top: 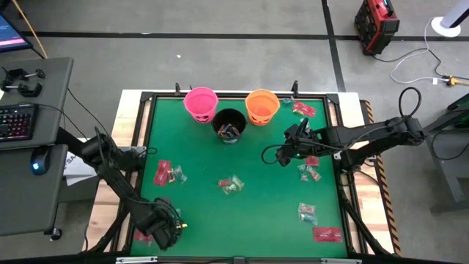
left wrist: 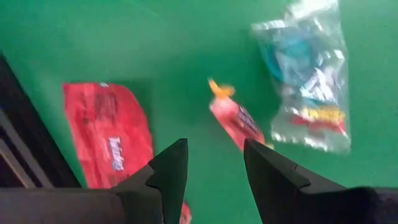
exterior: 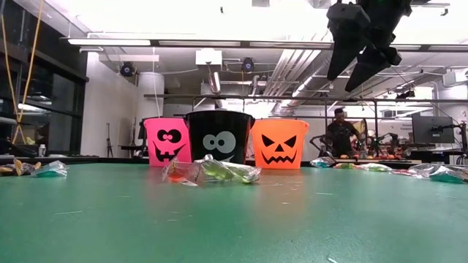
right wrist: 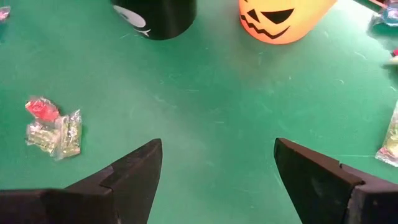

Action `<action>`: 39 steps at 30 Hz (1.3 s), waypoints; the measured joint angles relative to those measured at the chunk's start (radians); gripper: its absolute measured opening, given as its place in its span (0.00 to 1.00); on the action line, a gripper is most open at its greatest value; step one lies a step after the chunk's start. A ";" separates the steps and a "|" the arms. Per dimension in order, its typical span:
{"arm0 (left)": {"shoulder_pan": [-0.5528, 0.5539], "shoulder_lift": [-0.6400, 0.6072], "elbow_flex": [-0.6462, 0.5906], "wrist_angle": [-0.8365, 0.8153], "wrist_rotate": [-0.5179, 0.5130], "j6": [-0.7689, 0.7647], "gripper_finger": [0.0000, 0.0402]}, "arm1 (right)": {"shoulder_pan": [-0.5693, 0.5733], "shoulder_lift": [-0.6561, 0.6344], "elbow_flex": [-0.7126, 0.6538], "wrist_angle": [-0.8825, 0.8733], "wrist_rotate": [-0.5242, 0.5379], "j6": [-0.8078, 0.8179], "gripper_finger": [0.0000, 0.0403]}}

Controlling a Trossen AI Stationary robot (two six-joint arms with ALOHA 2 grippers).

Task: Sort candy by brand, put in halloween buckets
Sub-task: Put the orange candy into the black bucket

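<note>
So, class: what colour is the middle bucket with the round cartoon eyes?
Black bucket, best seen in the low view.

L gripper (top: 170,229) low, R gripper (top: 282,155) raised — jaws apart.

Bright ceiling lights (exterior: 241,18) wash out the low view's top; the left wrist view's candy (left wrist: 305,74) is blurred, shadows soft.

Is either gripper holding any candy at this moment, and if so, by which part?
Nothing is held. The right gripper hangs wide open over bare green table; the left gripper hovers open above a small pink-red candy with an orange end, fingers empty.
</note>
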 joint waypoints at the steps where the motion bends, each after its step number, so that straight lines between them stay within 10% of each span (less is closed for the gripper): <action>1: 0.006 0.002 0.000 -0.006 0.000 -0.002 0.36 | -0.003 0.000 0.000 0.000 0.000 0.000 0.75; 27: 0.048 0.071 0.004 0.076 -0.030 -0.010 0.36 | -0.019 0.000 0.000 0.004 -0.007 -0.021 0.75; 39: 0.020 -0.048 -0.003 0.005 -0.097 0.120 0.06 | -0.019 0.000 0.000 0.004 -0.006 -0.015 0.75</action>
